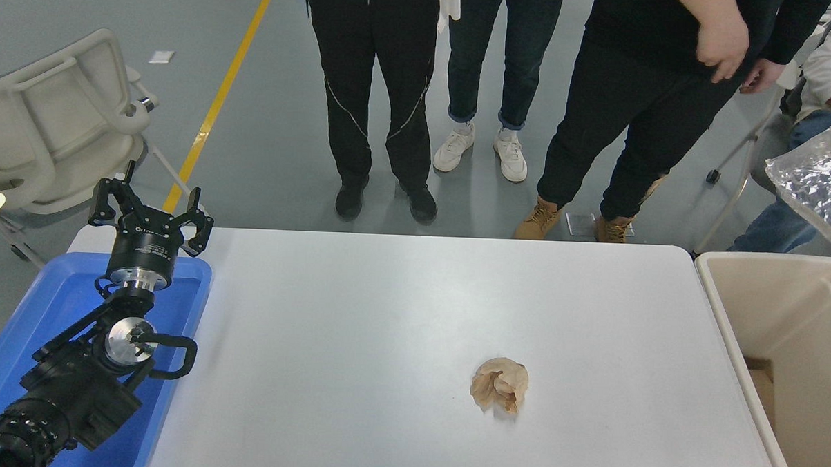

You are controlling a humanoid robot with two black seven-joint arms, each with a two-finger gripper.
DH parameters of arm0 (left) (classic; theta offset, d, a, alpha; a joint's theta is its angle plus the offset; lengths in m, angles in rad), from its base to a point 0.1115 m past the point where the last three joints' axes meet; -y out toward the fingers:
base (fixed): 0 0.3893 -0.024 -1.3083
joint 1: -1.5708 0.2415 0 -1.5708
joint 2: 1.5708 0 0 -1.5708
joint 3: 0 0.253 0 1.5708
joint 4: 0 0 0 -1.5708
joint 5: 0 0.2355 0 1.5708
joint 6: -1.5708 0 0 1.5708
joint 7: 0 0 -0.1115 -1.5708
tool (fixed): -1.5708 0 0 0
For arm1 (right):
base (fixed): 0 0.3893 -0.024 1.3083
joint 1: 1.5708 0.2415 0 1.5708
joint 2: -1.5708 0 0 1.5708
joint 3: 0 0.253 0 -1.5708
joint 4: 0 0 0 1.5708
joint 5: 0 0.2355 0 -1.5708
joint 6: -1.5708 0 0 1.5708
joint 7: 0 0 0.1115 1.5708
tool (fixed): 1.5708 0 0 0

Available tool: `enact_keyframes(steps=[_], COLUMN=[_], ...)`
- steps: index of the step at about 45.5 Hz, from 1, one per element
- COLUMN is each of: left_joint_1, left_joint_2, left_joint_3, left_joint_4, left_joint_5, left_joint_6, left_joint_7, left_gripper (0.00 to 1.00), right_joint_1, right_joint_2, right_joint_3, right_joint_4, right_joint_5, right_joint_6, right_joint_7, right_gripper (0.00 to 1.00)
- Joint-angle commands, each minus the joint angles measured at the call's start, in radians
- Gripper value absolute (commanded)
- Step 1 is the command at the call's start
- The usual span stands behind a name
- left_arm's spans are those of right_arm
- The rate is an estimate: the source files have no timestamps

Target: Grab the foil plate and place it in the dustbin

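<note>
At about eight o'clock the left gripper is parked above the far rim of the blue plastic tray, its fingers spread and holding nothing. Across the white table, at roughly five o'clock, sits a small crumpled tan paper ball, which is not the target. Several people stand along the far edge at twelve o'clock.

At three o'clock the foil plate hangs in the air, tilted and cut off by the picture's right edge, above the far end of the beige dustbin and clear of its rim. The right gripper is out of view, so I cannot tell what holds the foil.

The plate looks very light, thin and easily crushed; its wrinkled skin probably buckles under pressure and its shiny surface may slip. A pinch on the raised rim seems the best hold, firm enough to bite the fold. Being so light, it could flutter or catch the bin's rim when let go.
</note>
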Motion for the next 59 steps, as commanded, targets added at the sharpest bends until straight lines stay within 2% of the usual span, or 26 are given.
enact_keyframes(steps=[1, 15, 26, 27, 29, 31, 36, 39, 50, 59], left_joint_1=[-0.001, -0.001, -0.001, -0.001, -0.001, 0.001, -0.001, -0.001, 0.001, 0.001], left_joint_2=[0.0, 0.0, 0.0, 0.0, 0.0, 0.0, 0.0, 0.0, 0.0, 0.0], left_joint_3=[0.0, 0.0, 0.0, 0.0, 0.0, 0.0, 0.0, 0.0, 0.0, 0.0], left_joint_4=[0.001, 0.001, -0.001, -0.001, -0.001, 0.001, -0.001, -0.001, -0.001, -0.001], left_joint_5=[0.0, 0.0, 0.0, 0.0, 0.0, 0.0, 0.0, 0.0, 0.0, 0.0], left_joint_6=[0.0, 0.0, 0.0, 0.0, 0.0, 0.0, 0.0, 0.0, 0.0, 0.0], left_joint_7=[0.0, 0.0, 0.0, 0.0, 0.0, 0.0, 0.0, 0.0, 0.0, 0.0], left_gripper=[0.99, 0.99, 0.99, 0.99, 0.99, 0.99, 0.99, 0.99, 0.99, 0.99], right_joint_1=[-0.196, -0.297, -0.322, -0.322, -0.322, -0.322, -0.325, -0.328, -0.317, -0.164], right_joint_2=[0.096, 0.177, 0.183, 0.182, 0.18, 0.18, 0.177, 0.177, 0.165, 0.096], right_joint_3=[0.051, 0.109, 0.123, 0.123, 0.123, 0.122, 0.122, 0.12, 0.109, 0.03], right_joint_4=[-0.025, -0.054, -0.066, -0.066, -0.068, -0.069, -0.071, -0.071, -0.059, -0.033], right_joint_5=[0.128, 0.13, 0.13, 0.13, 0.125, 0.119, 0.11, 0.11, 0.108, 0.098], right_joint_6=[-0.128, -0.186, -0.188, -0.189, -0.193, -0.202, -0.228, -0.232, -0.222, -0.214], right_joint_7=[-0.012, -0.012, -0.011, -0.011, -0.011, -0.011, -0.011, -0.009, -0.011, -0.009], right_gripper=[0.0, 0.0, 0.0, 0.06, 0.35, 0.52, 0.83, 0.96, 1.0, 1.0])
